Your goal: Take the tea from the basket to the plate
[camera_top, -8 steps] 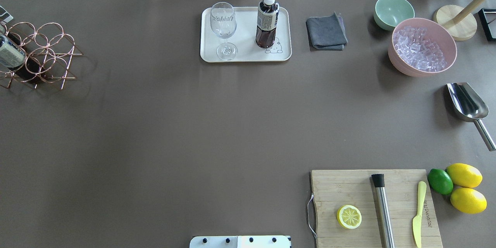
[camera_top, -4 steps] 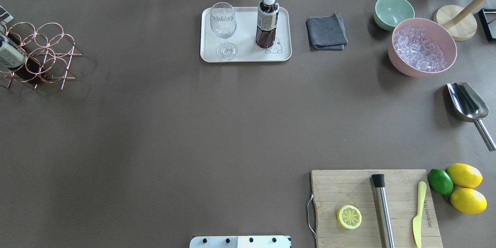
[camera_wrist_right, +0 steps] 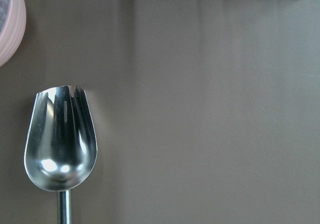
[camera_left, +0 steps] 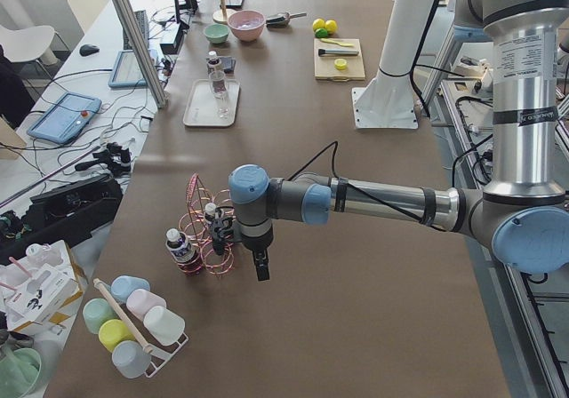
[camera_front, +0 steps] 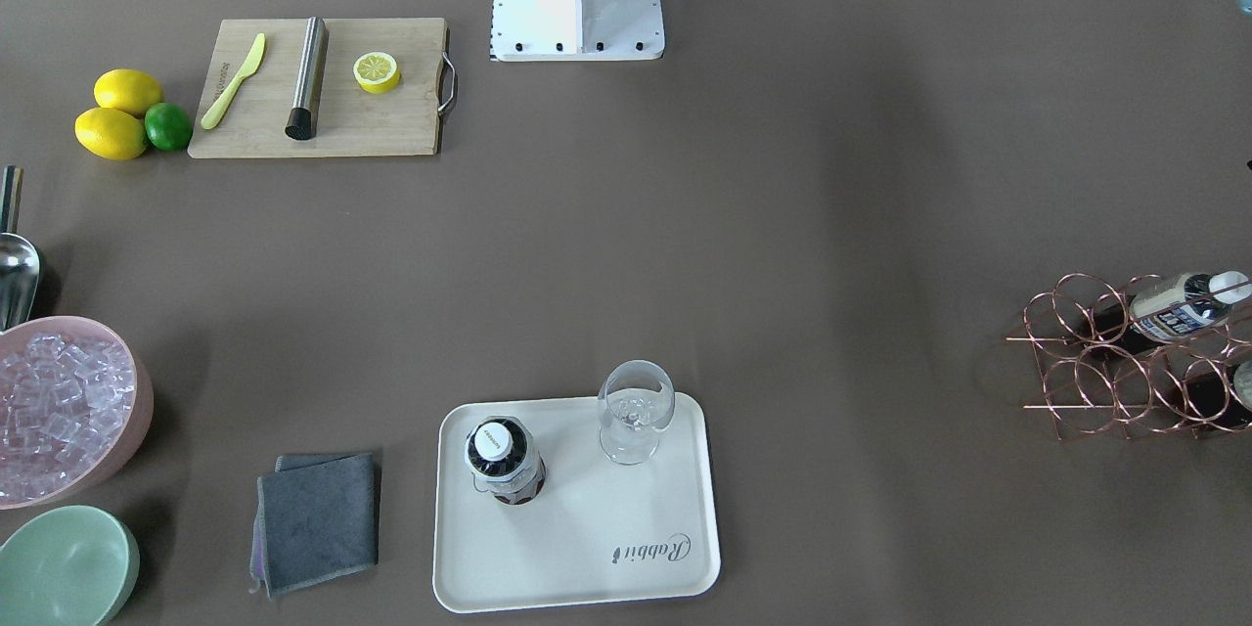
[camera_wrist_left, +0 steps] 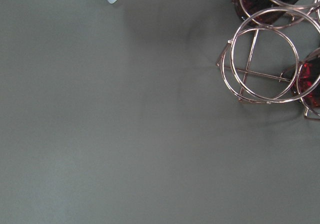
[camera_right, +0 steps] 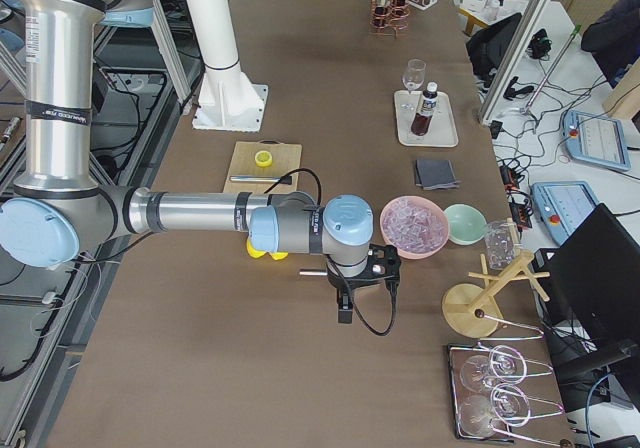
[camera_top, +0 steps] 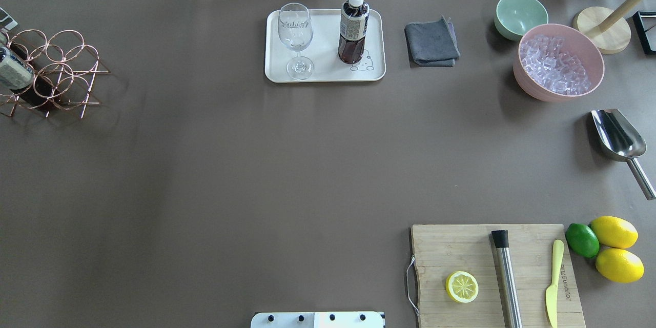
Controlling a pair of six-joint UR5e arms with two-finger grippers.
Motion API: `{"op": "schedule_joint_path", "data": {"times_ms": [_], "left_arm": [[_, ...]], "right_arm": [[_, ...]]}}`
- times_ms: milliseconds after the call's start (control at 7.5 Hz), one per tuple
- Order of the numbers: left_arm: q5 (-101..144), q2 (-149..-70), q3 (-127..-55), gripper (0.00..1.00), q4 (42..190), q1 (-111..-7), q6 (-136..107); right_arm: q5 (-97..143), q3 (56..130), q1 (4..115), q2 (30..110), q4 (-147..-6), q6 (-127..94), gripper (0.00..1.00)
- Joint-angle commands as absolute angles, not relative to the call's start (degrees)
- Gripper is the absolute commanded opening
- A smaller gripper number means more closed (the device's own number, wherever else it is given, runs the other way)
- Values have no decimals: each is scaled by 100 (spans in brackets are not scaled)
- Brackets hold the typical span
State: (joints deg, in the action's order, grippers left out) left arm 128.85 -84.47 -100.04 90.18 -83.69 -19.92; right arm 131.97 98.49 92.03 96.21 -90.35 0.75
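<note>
One tea bottle stands upright on the cream plate, next to a stemmed glass; it also shows in the front view. The copper wire basket sits at the table's left edge and holds two more tea bottles. My left gripper hangs beside the basket, seen only in the left side view; it is open. My right gripper hovers near the pink bowl, seen only in the right side view; it is open.
A pink ice bowl, mint bowl, grey cloth and steel scoop lie on the right. A cutting board with a lemon half, muddler and knife is front right, with lemons beside it.
</note>
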Motion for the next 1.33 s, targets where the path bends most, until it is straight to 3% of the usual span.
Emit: {"op": "schedule_joint_path", "data": {"times_ms": [0, 1200], "left_arm": [[13303, -8298, -9721, 98, 9536, -8647, -1529], [13702, -8498, -9397, 98, 9536, -8605, -853]], "right_arm": [[13192, 9853, 9202, 9615, -9035, 70, 100], [13140, 9844, 9193, 9606, -9035, 70, 100]]}}
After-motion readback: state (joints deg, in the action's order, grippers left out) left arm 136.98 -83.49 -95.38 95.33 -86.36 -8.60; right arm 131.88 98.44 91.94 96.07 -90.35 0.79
